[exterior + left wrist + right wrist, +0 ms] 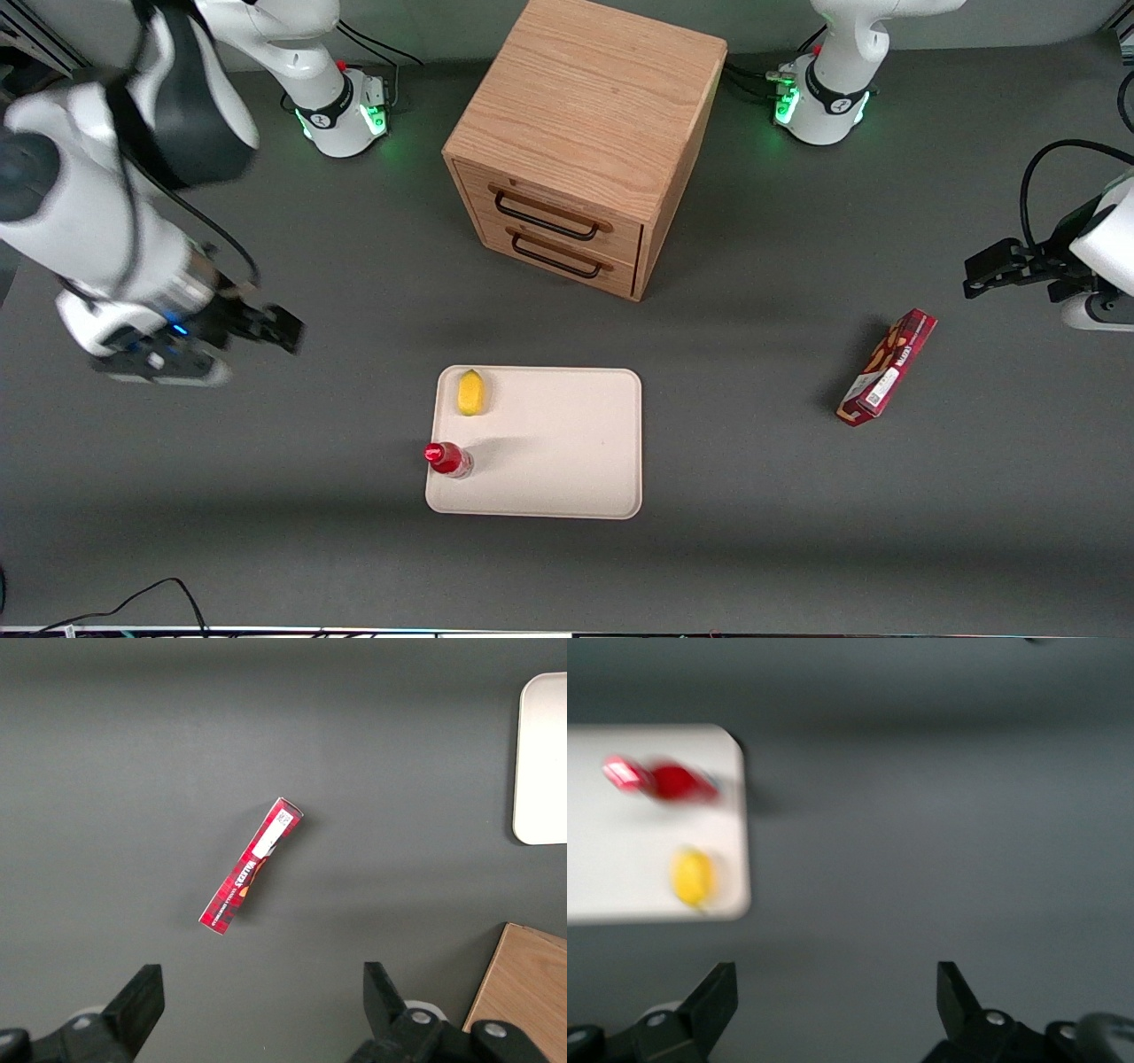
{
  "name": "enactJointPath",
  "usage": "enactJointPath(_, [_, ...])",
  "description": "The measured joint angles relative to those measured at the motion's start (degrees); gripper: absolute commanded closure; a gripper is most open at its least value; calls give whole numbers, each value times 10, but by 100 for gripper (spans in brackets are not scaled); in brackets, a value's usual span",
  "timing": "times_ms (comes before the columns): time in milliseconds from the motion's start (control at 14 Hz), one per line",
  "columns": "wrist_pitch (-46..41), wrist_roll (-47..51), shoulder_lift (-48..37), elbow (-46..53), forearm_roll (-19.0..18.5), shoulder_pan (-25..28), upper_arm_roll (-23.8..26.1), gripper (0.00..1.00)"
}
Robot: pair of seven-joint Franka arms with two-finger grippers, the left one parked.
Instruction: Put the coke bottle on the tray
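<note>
The coke bottle (448, 459), small and red with a red cap, stands upright on the cream-beige tray (558, 452), close to the tray's edge toward the working arm's end. It also shows in the right wrist view (666, 781) on the tray (620, 877). My right gripper (279, 330) is open and empty. It hangs above the bare table, well apart from the tray, toward the working arm's end and farther from the front camera than the bottle.
A yellow lemon (470, 392) lies on the tray, farther from the front camera than the bottle. A wooden drawer cabinet (585, 142) stands farther back. A red snack box (888, 367) lies toward the parked arm's end.
</note>
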Motion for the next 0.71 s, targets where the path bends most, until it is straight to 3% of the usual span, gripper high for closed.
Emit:
enactJointPath(286, [-61, -114, -115, -36, 91, -140, 2, 0])
enactJointPath(571, [-58, -116, -107, -25, 100, -135, 12, 0])
enactJointPath(714, [-59, -116, -95, -18, 99, -71, -30, 0])
